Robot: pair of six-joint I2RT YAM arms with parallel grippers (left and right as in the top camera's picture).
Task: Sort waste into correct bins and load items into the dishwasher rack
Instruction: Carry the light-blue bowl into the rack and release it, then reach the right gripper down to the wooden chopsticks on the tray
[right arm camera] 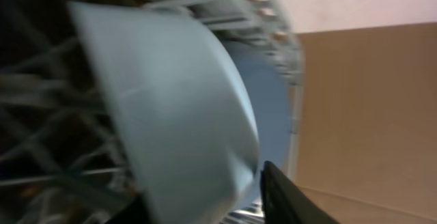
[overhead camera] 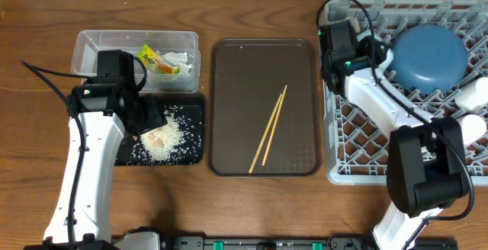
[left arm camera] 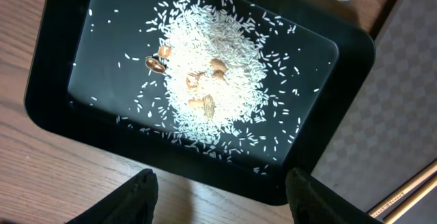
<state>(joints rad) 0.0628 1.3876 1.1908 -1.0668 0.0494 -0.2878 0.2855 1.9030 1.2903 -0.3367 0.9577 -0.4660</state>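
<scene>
Left gripper [left arm camera: 222,198]: fingers [left arm camera: 130,198] apart, nothing between them, hovering over 1 long edge of the black tray [left arm camera: 54,91]. The tray holds a mound of white rice [left arm camera: 212,67] at its centre, with loose grains scattered around and several brown bits [left arm camera: 156,63] mixed in. Clear tub [overhead camera: 88,48] sits just beside the black tray's far edge. Inside it are the yellow-green wrapper [overhead camera: 152,58] and white tissue [overhead camera: 180,58], side by side. Right gripper [overhead camera: 381,52]: over the far-left part of the grey rack [overhead camera: 358,155], pointed toward the dishes. The right wrist view is motion-blurred. Only 1 finger [right arm camera: 276,190] shows clearly, just beside the rim of the pale bowl [right arm camera: 171,108]. Cannot tell whether the jaws are apart or clamped on that rim. The bowl sits in the rack with the blue plate [right arm camera: 266,94] directly behind it; their tilt is unreadable through the blur. 2 pale cups [overhead camera: 476,96] lie at the rack's right side. Brown tray [overhead camera: 229,59], between the black tray and the rack, carries the 2 chopsticks [overhead camera: 271,128], which meet at their far ends. Everything rests on a wooden table [overhead camera: 46,21].
</scene>
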